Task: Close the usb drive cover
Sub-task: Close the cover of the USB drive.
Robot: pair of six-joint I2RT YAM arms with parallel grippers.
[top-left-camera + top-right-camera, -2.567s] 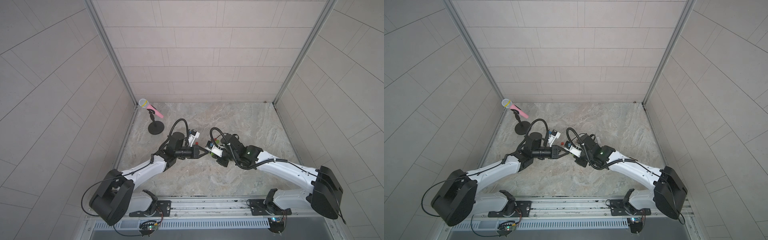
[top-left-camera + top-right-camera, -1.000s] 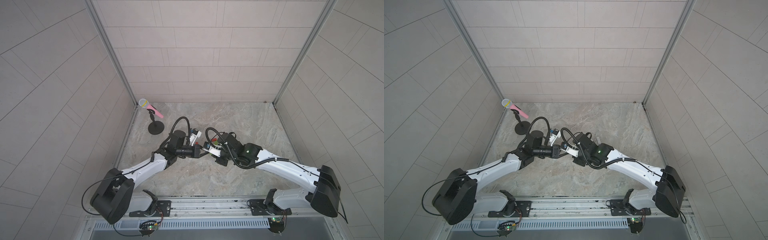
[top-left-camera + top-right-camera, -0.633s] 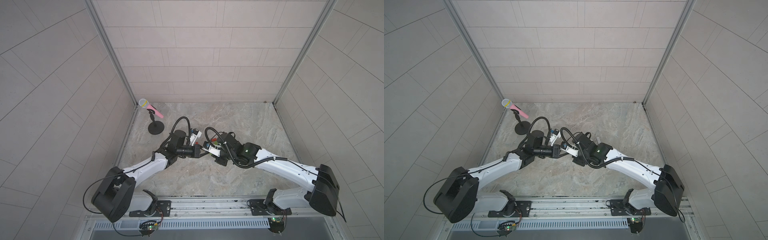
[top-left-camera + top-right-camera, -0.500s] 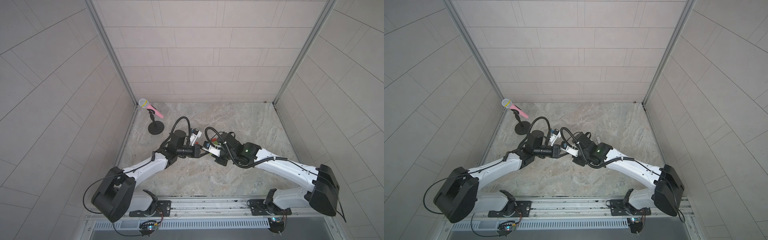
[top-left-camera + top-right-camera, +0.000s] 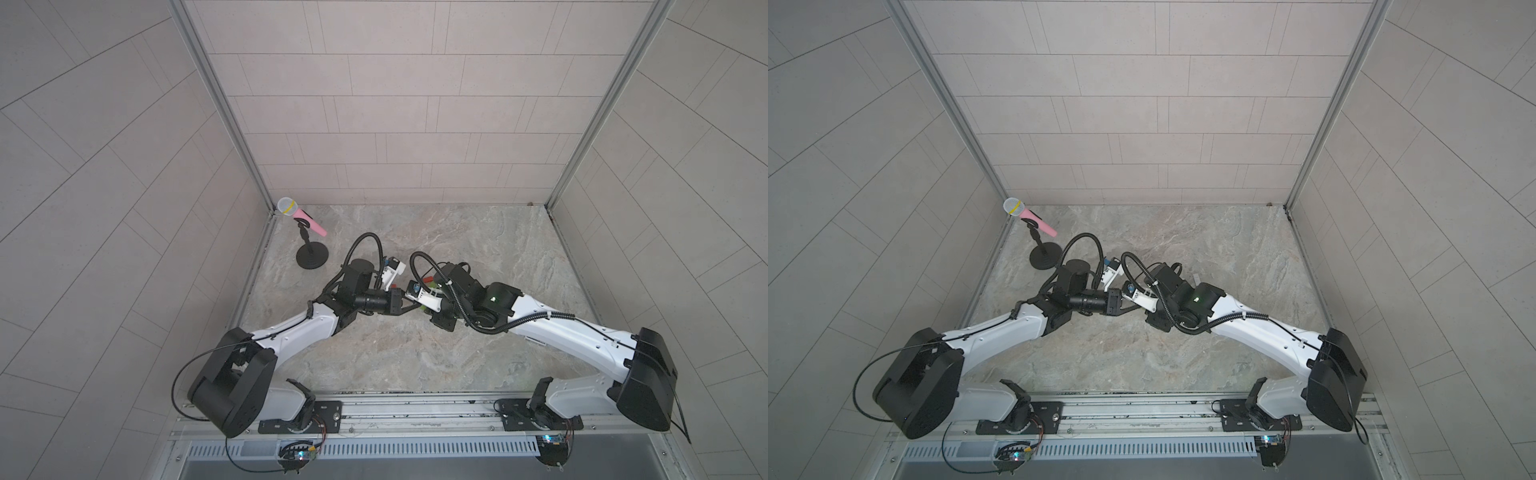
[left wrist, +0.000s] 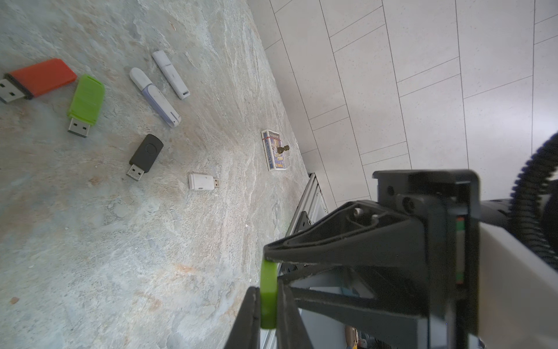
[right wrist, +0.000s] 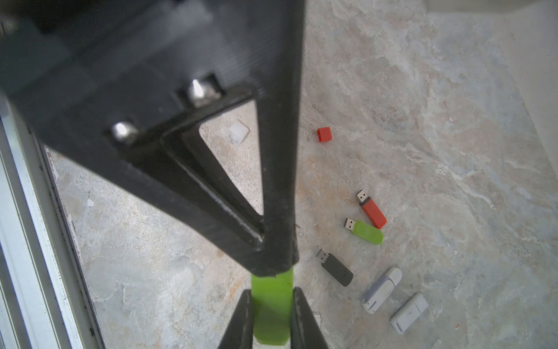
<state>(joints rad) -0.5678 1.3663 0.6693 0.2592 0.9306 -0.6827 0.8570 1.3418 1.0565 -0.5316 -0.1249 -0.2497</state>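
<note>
My left gripper (image 6: 268, 314) is pinched tight on the flat faces of a small green USB drive. My right gripper (image 7: 271, 323) is clamped just as narrow on its other end, so both hold one piece in the air above the table (image 5: 415, 357). Another green drive (image 6: 86, 102) lies below with its plug bare, just beside the red drive (image 6: 42, 77). If either arm pulls away while both grips are closed, the held drive may twist, skid out and drop among the loose drives. Open stone lies toward the front rail. The microphone stand (image 5: 311, 262) is well apart, and the walls stand clear.
</note>
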